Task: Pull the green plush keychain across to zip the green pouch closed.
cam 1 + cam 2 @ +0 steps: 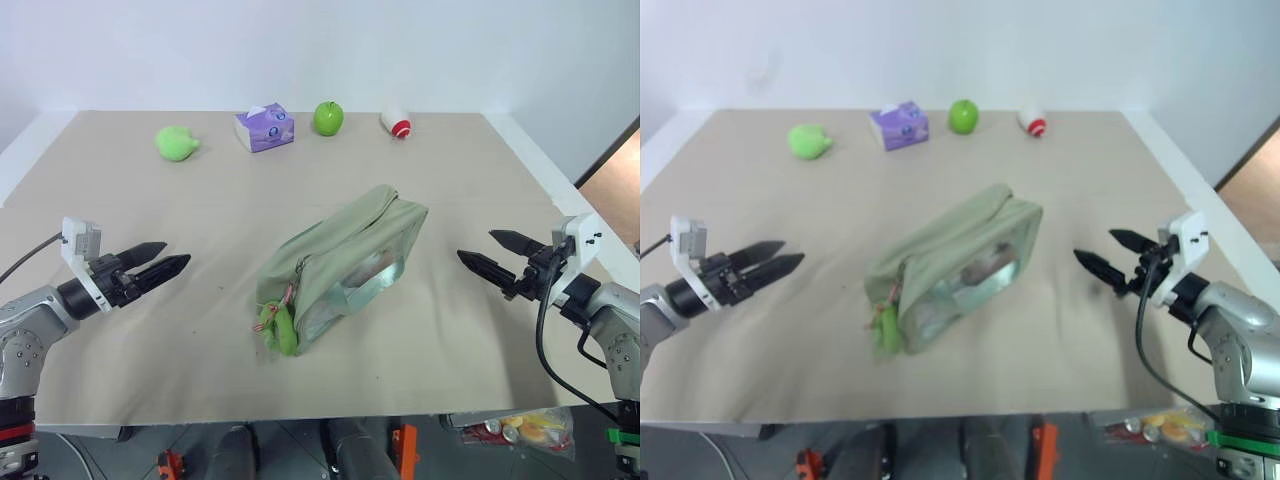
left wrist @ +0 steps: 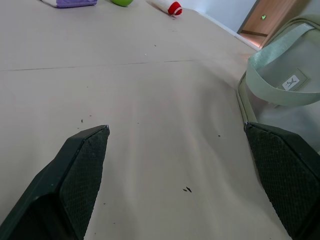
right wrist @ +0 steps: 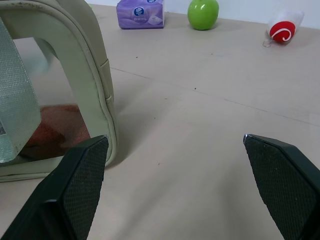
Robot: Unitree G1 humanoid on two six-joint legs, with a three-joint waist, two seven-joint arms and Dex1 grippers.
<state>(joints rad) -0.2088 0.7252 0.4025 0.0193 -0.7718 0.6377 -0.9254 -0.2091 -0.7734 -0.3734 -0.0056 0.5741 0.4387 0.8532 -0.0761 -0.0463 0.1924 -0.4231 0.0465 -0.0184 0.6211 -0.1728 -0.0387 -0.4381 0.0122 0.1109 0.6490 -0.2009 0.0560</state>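
While pouch (image 1: 340, 268) sits mid-table (image 1: 120, 180), keychain (image 1: 276, 328) hangs at its near end — left claw (image 1: 165, 264) and right claw (image 1: 490, 255) both spread wide, empty, apart from pouch either side.

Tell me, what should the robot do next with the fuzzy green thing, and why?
Probably move the left end effector toward the green plush keychain. Both end effectors are open and empty, apart from the green pouch, and the keychain hangs at the pouch's near end, on the left one's side.
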